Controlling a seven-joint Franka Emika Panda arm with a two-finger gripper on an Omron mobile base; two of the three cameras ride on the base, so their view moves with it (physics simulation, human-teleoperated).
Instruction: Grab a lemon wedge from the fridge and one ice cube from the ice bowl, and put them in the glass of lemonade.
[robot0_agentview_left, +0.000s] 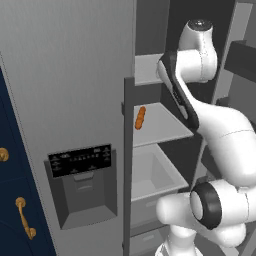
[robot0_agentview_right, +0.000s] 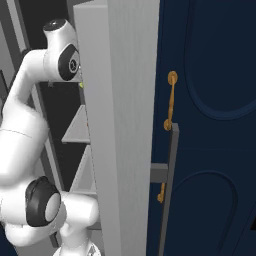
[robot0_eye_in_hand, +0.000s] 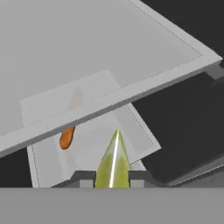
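My claw (robot0_eye_in_hand: 112, 179) is clamped on the pale yellow-green pointed lemon wedge (robot0_eye_in_hand: 113, 164), which stands up between my dark fingertips (robot0_eye_in_hand: 83, 178). I am inside the tall light-grey two-door fridge (robot0_agentview_left: 65, 90), one door open, above a translucent shelf (robot0_eye_in_hand: 109, 65). An orange oblong item (robot0_agentview_left: 140, 118) lies on a lower white shelf (robot0_agentview_left: 160, 125). Step in hand, as I judge: the wedge is secured. Next move calls for withdrawing clear of shelf edges and door, then travelling to the lemonade glass.
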